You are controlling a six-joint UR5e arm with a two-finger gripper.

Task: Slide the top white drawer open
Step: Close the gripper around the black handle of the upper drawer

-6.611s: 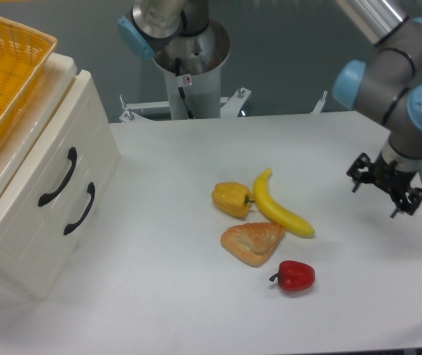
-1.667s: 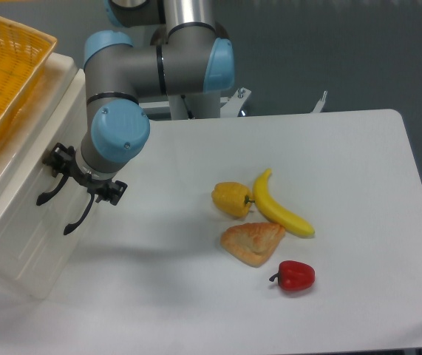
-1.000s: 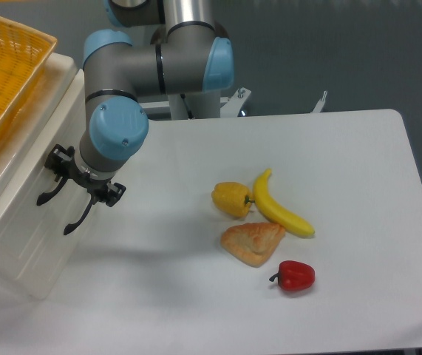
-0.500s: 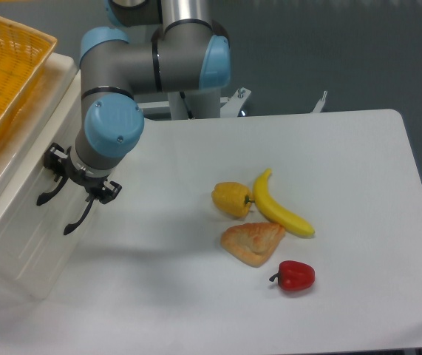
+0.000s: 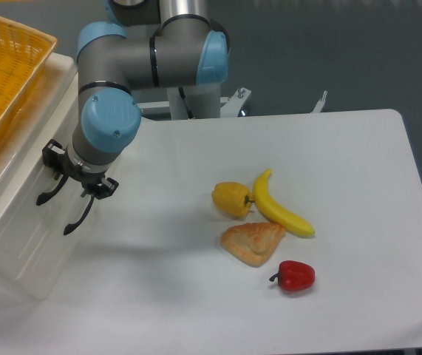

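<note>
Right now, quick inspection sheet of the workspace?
Surface: white table, flat.
Job's things: cream-white top drawer, looks shut; its curved black handle partly hidden by the gripper.
Clutter: yellow pepper, yellow banana, bread piece, red pepper; yellow wicker basket on the cabinet.
Grippers: gripper at the top handle; jaws partly open.
Cables: a black one at the arm base.
Surroundings: grey wall, arm base behind the table.

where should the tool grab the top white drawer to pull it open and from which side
Probably by the curved black handle on the front of the top white drawer, coming straight in from the table side. The handle bows out from the flat glossy panel, so it looks like the only part fingers can close around. The tool is at that handle; it has not closed on it.
</note>
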